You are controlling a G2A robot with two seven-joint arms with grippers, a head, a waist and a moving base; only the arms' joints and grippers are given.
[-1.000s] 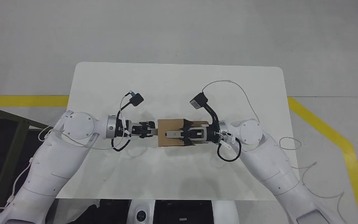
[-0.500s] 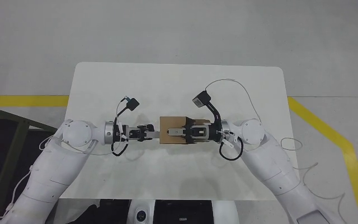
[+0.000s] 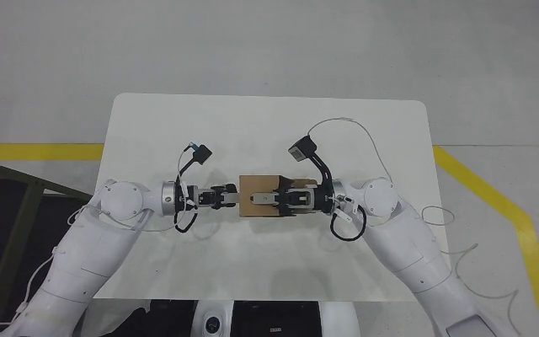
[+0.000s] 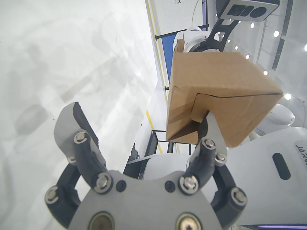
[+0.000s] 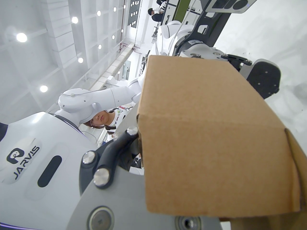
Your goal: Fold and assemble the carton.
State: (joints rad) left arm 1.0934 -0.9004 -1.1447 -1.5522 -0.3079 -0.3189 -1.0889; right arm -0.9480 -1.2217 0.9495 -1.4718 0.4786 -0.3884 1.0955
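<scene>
Table: white, with rounded corners.

Carton: brown cardboard, folded into a box shape. It sits midway between the table's left and right edges, somewhat nearer the near edge than the far one. It is held up off the surface.

Right gripper: at the carton's right end and clamped on it, with one finger lying along the top face.

Left gripper: at the carton's left end, fingers spread wide and holding nothing. One fingertip touches the end flap at its folded seam. The other finger stands apart from the cardboard.

Yellow floor stripe: on the grey floor beyond the table's left and right edges.
</scene>
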